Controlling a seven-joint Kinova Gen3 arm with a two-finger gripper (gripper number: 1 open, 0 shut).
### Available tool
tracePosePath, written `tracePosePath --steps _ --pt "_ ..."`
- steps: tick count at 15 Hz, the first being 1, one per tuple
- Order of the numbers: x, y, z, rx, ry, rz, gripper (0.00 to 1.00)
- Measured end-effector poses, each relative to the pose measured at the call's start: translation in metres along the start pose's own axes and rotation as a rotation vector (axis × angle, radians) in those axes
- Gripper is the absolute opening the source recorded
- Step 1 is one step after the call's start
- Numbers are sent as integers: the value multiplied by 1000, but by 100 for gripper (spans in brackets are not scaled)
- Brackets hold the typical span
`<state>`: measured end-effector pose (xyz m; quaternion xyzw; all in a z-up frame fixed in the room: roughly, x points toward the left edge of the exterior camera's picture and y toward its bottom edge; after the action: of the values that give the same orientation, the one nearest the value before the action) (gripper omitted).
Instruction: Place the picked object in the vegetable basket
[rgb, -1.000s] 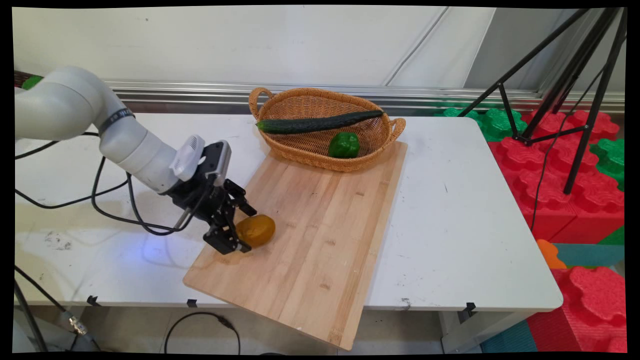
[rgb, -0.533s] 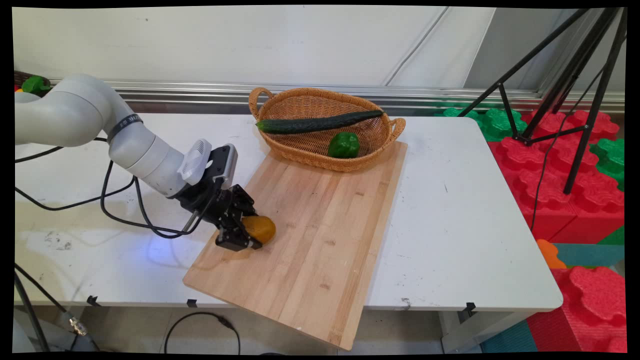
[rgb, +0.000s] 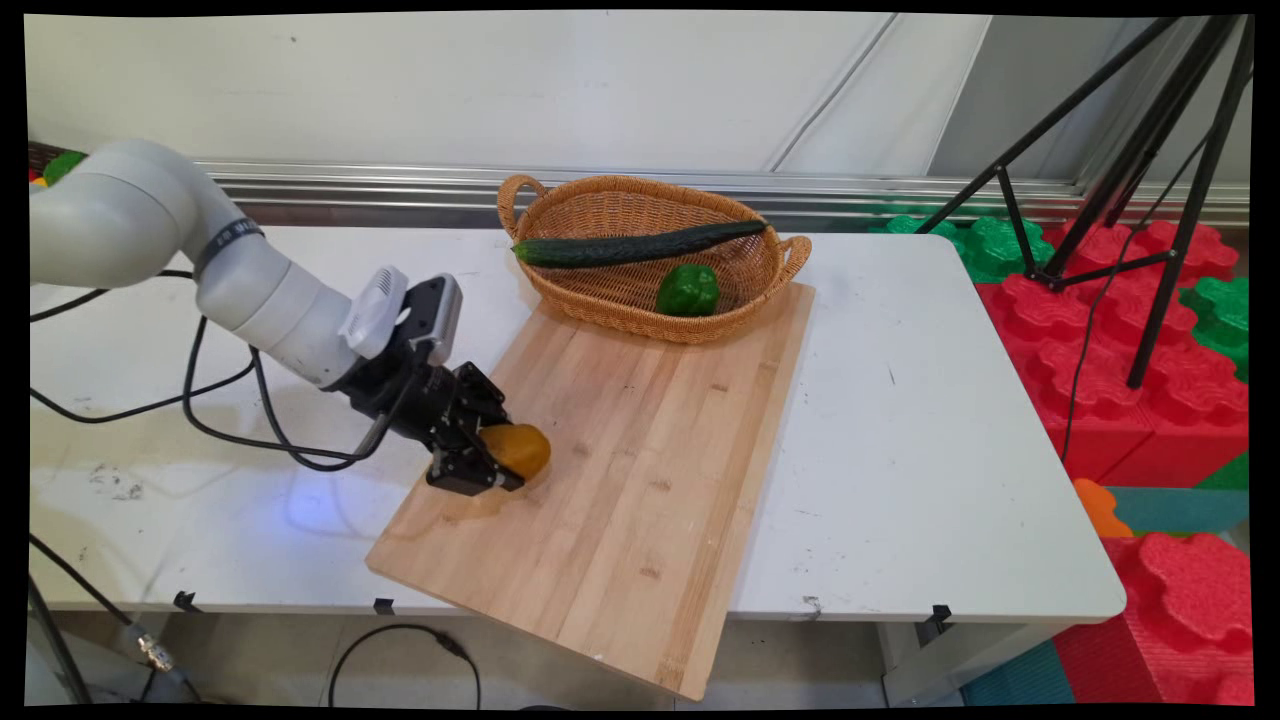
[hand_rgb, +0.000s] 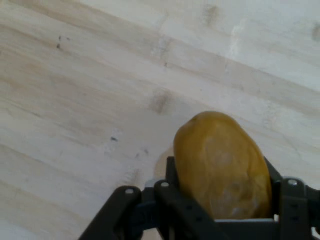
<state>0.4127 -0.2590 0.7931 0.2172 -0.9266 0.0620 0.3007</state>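
Note:
My gripper (rgb: 495, 462) is shut on a brownish-yellow potato (rgb: 518, 449), low over the left part of the wooden cutting board (rgb: 640, 470). In the hand view the potato (hand_rgb: 222, 165) sits clamped between the black fingers (hand_rgb: 292, 205), with the board's pale wood (hand_rgb: 100, 100) just behind it. The potato still rests on the board. The arm reaches in from the left with black cables hanging from it.
A wicker basket (rgb: 610, 300) stands at the board's far end and holds a long cucumber (rgb: 640, 244) and a green pepper (rgb: 687, 290). A black tripod (rgb: 1150, 200) and red and green foam blocks (rgb: 1120, 380) lie off the table's right side.
The gripper moved onto the potato and shut on it. Since then it has drawn slightly left with the potato.

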Motion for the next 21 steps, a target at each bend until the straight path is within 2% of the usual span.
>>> tracePosePath --steps 7,13,17,21 --pt "6 3 -37 2 72 -14 0" --pt "12 -2 -87 22 152 -17 0" --pt "19 -9 -112 46 210 -19 0" --pt "27 -22 -134 91 270 -38 0"
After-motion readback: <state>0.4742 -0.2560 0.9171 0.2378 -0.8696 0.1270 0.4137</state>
